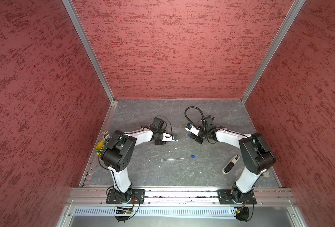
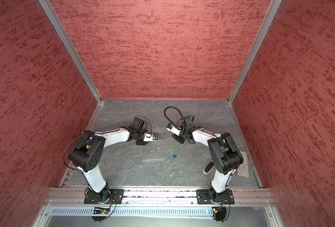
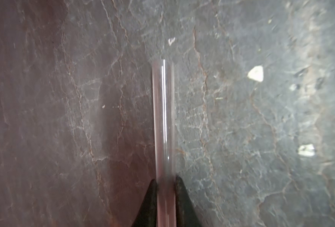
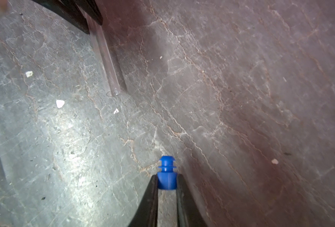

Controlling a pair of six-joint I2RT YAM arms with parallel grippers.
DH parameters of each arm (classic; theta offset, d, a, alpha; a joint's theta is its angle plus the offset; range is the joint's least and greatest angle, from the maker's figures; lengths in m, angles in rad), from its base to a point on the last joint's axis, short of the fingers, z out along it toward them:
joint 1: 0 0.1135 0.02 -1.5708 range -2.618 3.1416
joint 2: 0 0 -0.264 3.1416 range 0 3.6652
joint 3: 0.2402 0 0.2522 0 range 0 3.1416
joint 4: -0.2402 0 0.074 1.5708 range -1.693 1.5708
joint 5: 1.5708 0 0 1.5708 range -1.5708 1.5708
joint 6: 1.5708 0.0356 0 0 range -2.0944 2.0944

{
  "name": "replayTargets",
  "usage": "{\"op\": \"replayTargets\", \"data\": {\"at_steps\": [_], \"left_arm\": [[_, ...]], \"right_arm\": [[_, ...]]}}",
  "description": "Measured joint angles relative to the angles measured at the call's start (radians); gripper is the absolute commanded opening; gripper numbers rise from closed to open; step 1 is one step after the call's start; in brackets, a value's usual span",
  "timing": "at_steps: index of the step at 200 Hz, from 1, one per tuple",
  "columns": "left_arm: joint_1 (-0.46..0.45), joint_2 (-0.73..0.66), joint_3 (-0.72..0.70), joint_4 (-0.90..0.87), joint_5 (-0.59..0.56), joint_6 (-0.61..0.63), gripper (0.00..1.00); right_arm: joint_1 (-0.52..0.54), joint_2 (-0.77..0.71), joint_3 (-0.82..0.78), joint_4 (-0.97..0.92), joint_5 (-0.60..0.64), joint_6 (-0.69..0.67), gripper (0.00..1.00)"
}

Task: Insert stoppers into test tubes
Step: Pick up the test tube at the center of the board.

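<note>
The right claw (image 4: 166,183) is closed on a blue stopper (image 4: 167,173). The stopper's wider, smooth end is pinched between the two black fingers, and its narrower, ribbed end with a rounded tip is left sticking out ahead of them. Just beyond that tip, the bare grey desk (image 4: 241,98) is seen, veined and scattered with small white specks (image 4: 60,103).

Farther ahead of the right claw, the open mouth of a clear test tube (image 4: 108,66) is presented. This tube is gripped by the left claw (image 3: 165,181), whose fingers are shut on its rear part, so most of its length is projected straight forward. It is seen as thin, straight glass with a bright glint along its side and a pink cast. It is empty. Whether its mouth touches the desk cannot be told.

In both top views, a second stopper (image 1: 192,156) (image 2: 174,156) is seen lying on the desk, on the arm-base side of the right claw and well apart from it. Just beside it, a second tube (image 1: 172,159) (image 2: 154,159) is laid flat, with one end pointed toward that stopper and not touching it. No colour is seen inside it.

Farthest from the claws, at the desk's edge behind the left arm, a yellow cup (image 1: 99,147) is filled with bundled pencils and markers (image 1: 105,135). A black-and-white remote-like device (image 1: 231,164) is laid beside the right arm.
</note>
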Motion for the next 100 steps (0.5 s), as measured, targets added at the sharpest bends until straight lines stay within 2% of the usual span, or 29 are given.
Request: {"op": "replayTargets", "data": {"at_steps": [100], "left_arm": [[-0.027, -0.112, -0.096, 0.141, -0.046, 0.035, 0.17]], "right_arm": [[0.009, -0.038, -0.027, 0.001, -0.059, 0.036, 0.19]]}}
